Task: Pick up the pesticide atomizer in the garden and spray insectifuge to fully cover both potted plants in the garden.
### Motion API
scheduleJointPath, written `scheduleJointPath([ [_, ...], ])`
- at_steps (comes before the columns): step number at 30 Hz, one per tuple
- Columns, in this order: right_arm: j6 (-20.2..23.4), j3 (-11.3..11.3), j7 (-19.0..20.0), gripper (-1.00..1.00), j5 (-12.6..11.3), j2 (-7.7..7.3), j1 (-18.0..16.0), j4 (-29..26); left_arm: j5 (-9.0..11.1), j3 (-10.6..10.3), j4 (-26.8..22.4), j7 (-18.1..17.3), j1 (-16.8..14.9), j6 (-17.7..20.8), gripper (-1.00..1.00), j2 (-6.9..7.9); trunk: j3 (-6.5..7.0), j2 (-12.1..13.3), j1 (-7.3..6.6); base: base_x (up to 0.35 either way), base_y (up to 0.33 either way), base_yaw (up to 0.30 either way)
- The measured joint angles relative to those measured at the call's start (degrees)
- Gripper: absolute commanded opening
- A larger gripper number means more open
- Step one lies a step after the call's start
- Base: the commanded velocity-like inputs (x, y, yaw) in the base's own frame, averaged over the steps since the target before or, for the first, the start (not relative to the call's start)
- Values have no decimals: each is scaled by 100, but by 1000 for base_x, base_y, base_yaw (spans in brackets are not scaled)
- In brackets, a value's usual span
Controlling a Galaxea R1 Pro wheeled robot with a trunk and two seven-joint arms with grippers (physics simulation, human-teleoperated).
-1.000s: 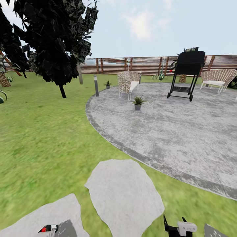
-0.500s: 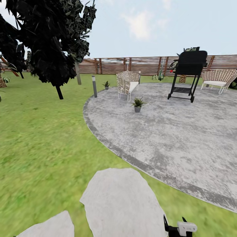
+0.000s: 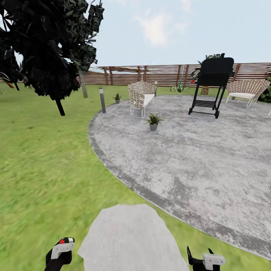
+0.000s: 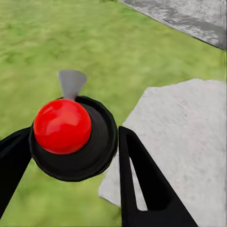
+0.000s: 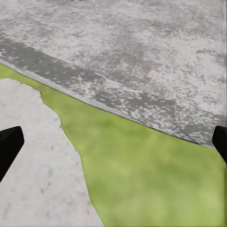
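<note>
The pesticide atomizer (image 4: pixel 62 126) shows its round red top and black body between the two black fingers (image 4: pixel 142 179) of my left gripper (image 4: pixel 74 133), which is shut on it. In the head view my left gripper (image 3: pixel 59 253) sits at the bottom left over the lawn, with the atomizer's red top (image 3: pixel 61 241) just visible. One potted plant (image 3: pixel 153 121) stands on the grey patio (image 3: pixel 195 158) in front of a wicker chair. The other potted plant (image 3: pixel 117 98) is farther off on the grass near the fence. My right gripper (image 5: pixel 113 142) hangs open over grass by the patio's rim.
A stepping stone (image 3: pixel 130 237) lies just ahead between my arms. A grey bollard lamp (image 3: pixel 102 100) stands at the patio's left rim. A wicker chair (image 3: pixel 141 96), a black grill (image 3: pixel 210 84) and a second chair (image 3: pixel 244 90) stand on the patio. A dark tree (image 3: pixel 45 49) rises at left.
The whole view has shifted: the stepping stones slid down and out, the patio drew closer. My left gripper with the atomizer has come up into view at the bottom left.
</note>
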Motion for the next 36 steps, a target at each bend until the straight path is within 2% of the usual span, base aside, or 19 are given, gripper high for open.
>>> scheduleJointPath([
  [13,-1,-3,-1,100,-1,0,-1,1,-1,3,1,0,-9,0,-100,0,-60,0,0,340,-43,-113],
  [36,-1,-3,-1,100,0,0,-1,2,0,8,25,0,-8,-9,-100,0,-62,0,0,339,-122,-1],
])
